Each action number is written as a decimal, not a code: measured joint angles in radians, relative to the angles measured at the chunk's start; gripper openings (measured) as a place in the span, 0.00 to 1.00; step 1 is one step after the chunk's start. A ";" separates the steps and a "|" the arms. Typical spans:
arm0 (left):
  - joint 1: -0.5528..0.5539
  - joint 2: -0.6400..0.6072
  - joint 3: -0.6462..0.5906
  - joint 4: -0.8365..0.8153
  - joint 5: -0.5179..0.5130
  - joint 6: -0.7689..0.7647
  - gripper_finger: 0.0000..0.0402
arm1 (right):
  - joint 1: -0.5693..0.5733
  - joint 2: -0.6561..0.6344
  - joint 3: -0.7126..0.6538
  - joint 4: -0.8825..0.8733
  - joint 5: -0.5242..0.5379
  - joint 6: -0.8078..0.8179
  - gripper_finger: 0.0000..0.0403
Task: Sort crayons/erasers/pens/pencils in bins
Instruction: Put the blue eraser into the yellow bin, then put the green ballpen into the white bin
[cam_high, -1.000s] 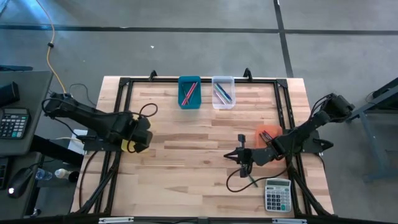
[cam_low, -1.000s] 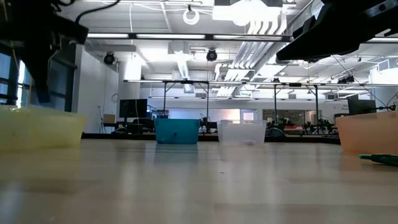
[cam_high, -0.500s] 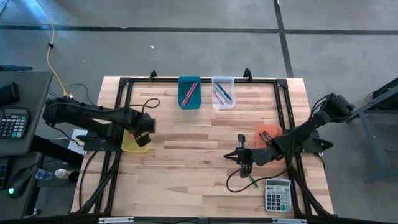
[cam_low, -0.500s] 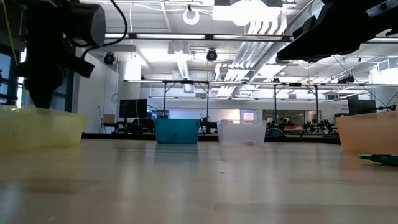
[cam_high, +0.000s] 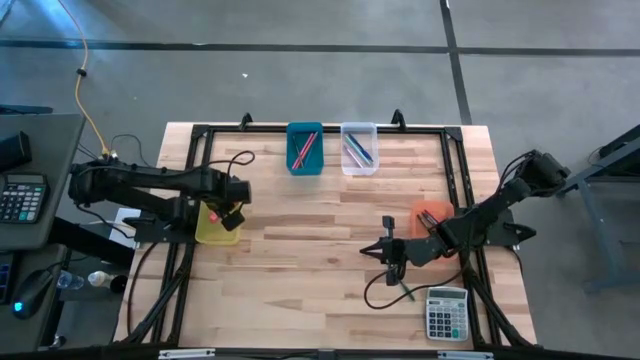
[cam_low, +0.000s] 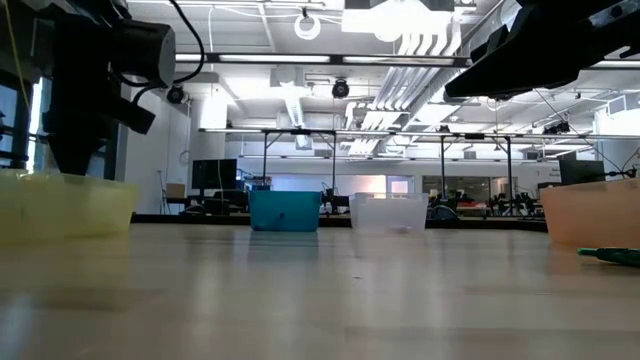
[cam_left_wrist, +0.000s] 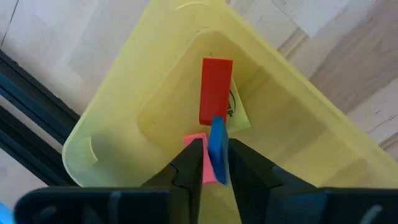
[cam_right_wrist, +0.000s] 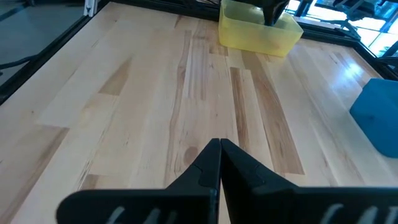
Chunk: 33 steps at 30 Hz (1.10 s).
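Over the yellow bin (cam_high: 217, 226) at the left edge of the worktop (cam_high: 320, 265) we find the left hand (cam_left_wrist: 211, 163) pointing down into it, its fingers (cam_left_wrist: 190, 163) opening to let go of a blue eraser (cam_left_wrist: 217, 151). We note a red eraser (cam_left_wrist: 215, 91) lying on the bin floor just past the blue one, a pink eraser (cam_left_wrist: 198, 169) beside the blue one, and a yellowish piece under the red, partly hidden. From above, a spot of red (cam_high: 213, 214) shows inside the bin next to the hand.

At the far edge of the worktop, we see the teal bin (cam_high: 305, 148) and the clear bin (cam_high: 359, 148) side by side, each holding thin sticks. On the right sits the orange bin (cam_high: 432, 213), partly under the right arm. Right hand (cam_right_wrist: 219, 155) hangs above bare wood near the middle right, fingers (cam_right_wrist: 205, 168) pressed together with nothing between them. A green pen (cam_high: 404, 288) lies near it, and a calculator (cam_high: 447, 312) at the near right corner.
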 joint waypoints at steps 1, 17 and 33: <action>0.000 0.000 0.000 0.000 0.000 0.000 0.17 | 0.000 0.000 0.000 0.000 0.000 0.000 0.00; -0.010 0.000 0.139 -0.026 0.008 0.045 0.32 | 0.000 0.000 0.000 0.000 0.000 0.000 0.00; -0.248 -0.031 0.074 0.954 -0.062 0.369 0.04 | 0.000 0.000 0.000 -0.010 0.001 0.008 0.00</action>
